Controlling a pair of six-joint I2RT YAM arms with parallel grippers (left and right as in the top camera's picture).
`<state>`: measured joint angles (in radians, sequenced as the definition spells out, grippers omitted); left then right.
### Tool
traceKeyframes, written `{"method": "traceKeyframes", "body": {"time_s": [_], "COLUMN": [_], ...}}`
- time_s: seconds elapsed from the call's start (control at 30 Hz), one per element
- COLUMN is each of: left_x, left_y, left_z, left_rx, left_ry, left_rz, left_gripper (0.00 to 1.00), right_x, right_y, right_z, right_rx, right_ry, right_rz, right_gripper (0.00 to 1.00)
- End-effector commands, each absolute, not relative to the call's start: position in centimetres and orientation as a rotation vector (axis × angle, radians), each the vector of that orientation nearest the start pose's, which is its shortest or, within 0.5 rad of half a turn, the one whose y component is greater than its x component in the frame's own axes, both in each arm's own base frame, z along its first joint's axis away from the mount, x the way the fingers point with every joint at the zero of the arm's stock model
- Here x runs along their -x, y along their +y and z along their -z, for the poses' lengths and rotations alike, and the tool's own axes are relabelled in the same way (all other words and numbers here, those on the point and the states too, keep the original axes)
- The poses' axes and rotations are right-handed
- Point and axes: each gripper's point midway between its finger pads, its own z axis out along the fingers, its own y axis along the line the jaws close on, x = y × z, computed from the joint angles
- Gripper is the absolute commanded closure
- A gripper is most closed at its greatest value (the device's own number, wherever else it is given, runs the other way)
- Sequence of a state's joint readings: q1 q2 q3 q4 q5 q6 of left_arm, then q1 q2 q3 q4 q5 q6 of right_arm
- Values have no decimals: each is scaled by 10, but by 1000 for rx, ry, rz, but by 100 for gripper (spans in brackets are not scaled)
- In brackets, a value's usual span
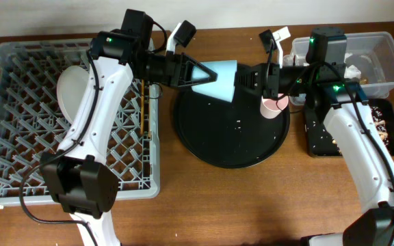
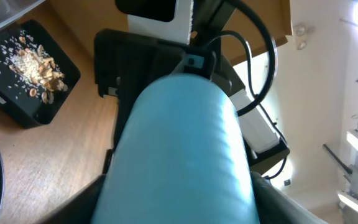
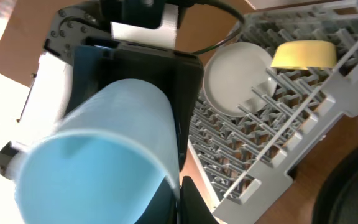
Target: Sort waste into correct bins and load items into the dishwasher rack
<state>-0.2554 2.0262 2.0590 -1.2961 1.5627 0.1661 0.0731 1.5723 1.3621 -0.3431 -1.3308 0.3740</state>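
The light blue cup is held on its side above the large round black tray, between both grippers. My left gripper is closing on its base end, and the cup fills the left wrist view. My right gripper pinches the cup's rim wall, one finger inside and one outside. The pink cup stands on the round tray's right edge. The pale grey plate and the chopsticks are in the dishwasher rack. The yellow bowl sits in the rack near the plate.
The clear tub with white napkins stands at the back right. The flat black tray with tan food scraps lies in front of it. The spoon is not in view.
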Motion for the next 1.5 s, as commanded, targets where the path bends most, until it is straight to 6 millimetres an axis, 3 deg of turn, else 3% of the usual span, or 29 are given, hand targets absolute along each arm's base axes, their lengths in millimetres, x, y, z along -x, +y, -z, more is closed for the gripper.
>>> {"method": "traceKeyframes", "body": {"time_s": [0.0, 0.03, 0.1, 0.17, 0.27, 0.3, 0.37, 0.43, 0.47, 0.53, 0.6, 0.7, 0.9, 0.97, 1.27, 1.47], "left_x": [-340, -340, -340, -342, -358, -369, -385, -394, -396, -391, -375, -358, -367, -379, -402, -404], "left_y": [-268, -268, -268, -266, -245, -227, -194, -169, -150, -94, -56, -27, -27, -28, -30, -47], "left_z": [-356, -356, -356, -356, -355, -353, -346, -332, -321, -300, -284, -259, -177, -161, -149, -126], "left_rx": [-787, -787, -788, -785, -734, -694, -623, -564, -510, -323, -192, -26, -11, -11, -14, -74], "left_ry": [1953, 1953, 1954, 1953, 1961, 1995, 2090, 2233, 2343, 2571, 2715, 2856, 2934, 2897, 2825, 2879], "left_rz": [2090, 2091, 2090, 2080, 2003, 1903, 1672, 1381, 1163, 634, 312, 35, 11, 14, 22, 24], "left_gripper": [69, 71, 71, 73, 82, 85, 87, 88, 88, 87, 88, 88, 88, 88, 87, 88], "right_x": [-354, -355, -356, -358, -370, -377, -387, -393, -395, -395, -391, -389, -386, -385, -382, -381], "right_y": [198, 197, 197, 194, 169, 153, 131, 118, 112, 105, 101, 100, 97, 96, 96, 96], "right_z": [-331, -330, -330, -330, -329, -328, -317, -300, -282, -253, -233, -219, -211, -209, -207, -207], "right_rx": [554, 547, 546, 537, 457, 399, 278, 172, 93, -11, -57, -89, -110, -119, -127, -130], "right_ry": [1953, 1957, 1958, 1957, 1960, 1968, 2017, 2093, 2176, 2314, 2409, 2478, 2519, 2531, 2545, 2550], "right_rz": [-1663, -1653, -1650, -1644, -1606, -1581, -1525, -1447, -1366, -1215, -1095, -988, -928, -921, -923, -919], "right_gripper": [92, 79, 72, 55, 31, 23, 18, 14, 14, 13, 12, 12, 12, 12, 12, 12]}}
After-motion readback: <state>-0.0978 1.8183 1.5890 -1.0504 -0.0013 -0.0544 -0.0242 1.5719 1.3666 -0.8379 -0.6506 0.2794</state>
